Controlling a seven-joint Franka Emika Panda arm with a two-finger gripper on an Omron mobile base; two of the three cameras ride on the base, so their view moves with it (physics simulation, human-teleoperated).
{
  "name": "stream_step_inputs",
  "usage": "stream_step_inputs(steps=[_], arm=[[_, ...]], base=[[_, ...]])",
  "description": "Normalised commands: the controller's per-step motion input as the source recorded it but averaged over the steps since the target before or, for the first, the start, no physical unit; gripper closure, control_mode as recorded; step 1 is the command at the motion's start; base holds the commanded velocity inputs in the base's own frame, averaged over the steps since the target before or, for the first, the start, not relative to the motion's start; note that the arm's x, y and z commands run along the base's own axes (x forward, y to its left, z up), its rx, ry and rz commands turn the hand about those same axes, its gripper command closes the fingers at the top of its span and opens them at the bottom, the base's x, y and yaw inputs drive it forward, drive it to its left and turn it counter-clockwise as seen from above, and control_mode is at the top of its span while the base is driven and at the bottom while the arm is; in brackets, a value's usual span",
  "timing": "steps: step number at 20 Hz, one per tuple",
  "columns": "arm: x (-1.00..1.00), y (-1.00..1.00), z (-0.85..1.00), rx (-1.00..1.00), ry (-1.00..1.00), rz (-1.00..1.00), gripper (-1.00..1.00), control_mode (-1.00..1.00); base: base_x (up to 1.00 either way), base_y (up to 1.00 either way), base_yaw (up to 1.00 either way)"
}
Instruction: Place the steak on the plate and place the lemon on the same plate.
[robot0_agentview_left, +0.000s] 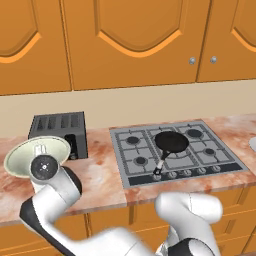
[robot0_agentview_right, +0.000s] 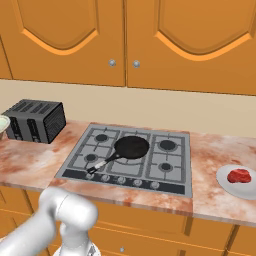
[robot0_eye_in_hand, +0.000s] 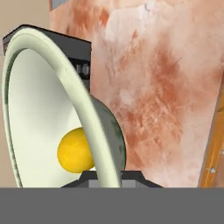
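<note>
Lemon (robot0_eye_in_hand: 74, 151) sits inside the pale bowl (robot0_eye_in_hand: 52, 109), near its bottom, w/ the rim right in front of the end effector (robot0_eye_in_hand: 109, 177). End effector fingers shut on the bowl, holding it; tips mostly hidden behind the bowl rim. Steak (robot0_agentview_right: 240, 176) lies on the plate (robot0_agentview_right: 225, 184) at the worktop's (robot0_agentview_right: 210, 155) far right, plate cut off by frame edge. Bare worktop betw. bowl & hob (robot0_agentview_left: 175, 150); toaster (robot0_agentview_left: 60, 130) just behind the bowl.

Bowl (robot0_eye_in_hand: 52, 87) rim hides part of lemon (robot0_eye_in_hand: 75, 150).
</note>
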Motion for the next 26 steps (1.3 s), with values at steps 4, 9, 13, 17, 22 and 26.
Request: stream_step_inputs(steps=[4,9,13,17,22,26], arm=[[-0.35,-0.42,0.39,0.08,0.0,-0.33,1.0,-1.0],[-0.33,-0.45,0.33,0.06,0.0,-0.33,1.0,-1.0],[-0.31,-0.43,0.32,0.07,0.0,-0.38,1.0,-1.0],[-0.27,-0.45,0.27,0.12,0.05,-0.41,1.0,-1.0],[-0.25,-0.47,0.16,0.13,0.01,-0.37,1.0,-1.0],[-0.2,-0.48,0.03,0.11,0.0,-0.34,1.0,-1.0]], base=[[0.0,0.0,0.0],[0.0,0.0,0.0],[0.0,0.0,0.0],[0.0,0.0,0.0],[0.0,0.0,0.0],[0.0,0.0,0.0]])
